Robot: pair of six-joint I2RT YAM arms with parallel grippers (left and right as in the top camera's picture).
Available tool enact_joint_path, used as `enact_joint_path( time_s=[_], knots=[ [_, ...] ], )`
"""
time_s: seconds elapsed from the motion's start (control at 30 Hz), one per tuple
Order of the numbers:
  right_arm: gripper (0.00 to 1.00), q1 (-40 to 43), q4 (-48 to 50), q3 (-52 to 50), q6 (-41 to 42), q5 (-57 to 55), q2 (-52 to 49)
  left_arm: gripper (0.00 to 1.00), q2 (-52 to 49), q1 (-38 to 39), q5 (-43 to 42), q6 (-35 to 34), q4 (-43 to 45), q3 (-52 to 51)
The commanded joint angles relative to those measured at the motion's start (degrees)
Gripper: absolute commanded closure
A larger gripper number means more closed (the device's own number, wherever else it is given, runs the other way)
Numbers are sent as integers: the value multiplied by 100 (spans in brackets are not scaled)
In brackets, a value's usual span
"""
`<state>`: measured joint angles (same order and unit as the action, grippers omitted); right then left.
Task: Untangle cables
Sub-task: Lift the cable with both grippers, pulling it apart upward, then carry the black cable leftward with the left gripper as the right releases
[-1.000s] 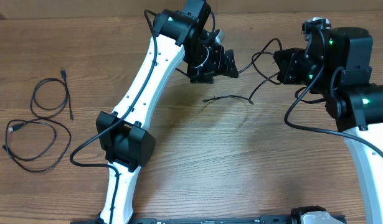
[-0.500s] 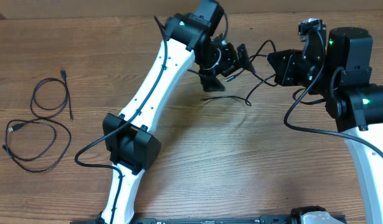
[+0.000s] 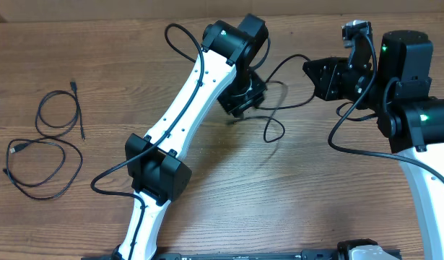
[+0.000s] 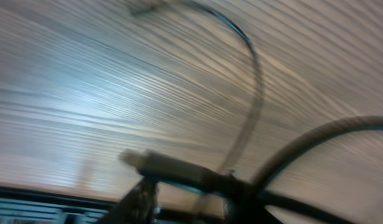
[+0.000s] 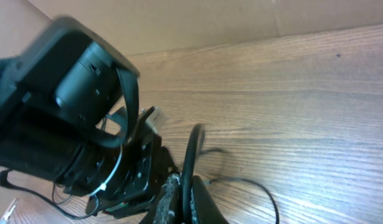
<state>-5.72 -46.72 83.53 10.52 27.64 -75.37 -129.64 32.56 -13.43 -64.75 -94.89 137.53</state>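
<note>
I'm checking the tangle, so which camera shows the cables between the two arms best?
The overhead view: the cables show as open loops, nearly whole. The left wrist view gives only a blurred plug and a bend of cord; the right wrist view shows a short stretch rising from the right pincer.
</note>
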Motion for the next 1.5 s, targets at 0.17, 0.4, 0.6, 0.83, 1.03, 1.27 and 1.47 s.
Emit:
enact_joint_path(
  time_s=[0.17,0.4,0.6,0.83,1.03,1.27,1.47],
  knots=[
    [96,33,103,83,17,-107,90,96,44,-190,1023,1080,-195,61],
    [88,33,-284,83,17,-1078,85,96,44,-564,761,1213,-192,61],
    [12,33,-695,83,-9,-1572,72,96,44,-887,719,1248,-192,63],
    [6,33,-918,81,-11,-1672,68,96,44,-1727,634,1178,-149,63],
    [6,31,-940,81,-9,-1670,68,96,44,-2424,595,1182,468,63],
    [6,31,-964,81,-9,-1670,28,96,44,-2970,695,1158,2122,63],
    [7,31,-986,81,-7,-1668,-197,96,44,-3342,2271,1165,3884,63]
  ],
)
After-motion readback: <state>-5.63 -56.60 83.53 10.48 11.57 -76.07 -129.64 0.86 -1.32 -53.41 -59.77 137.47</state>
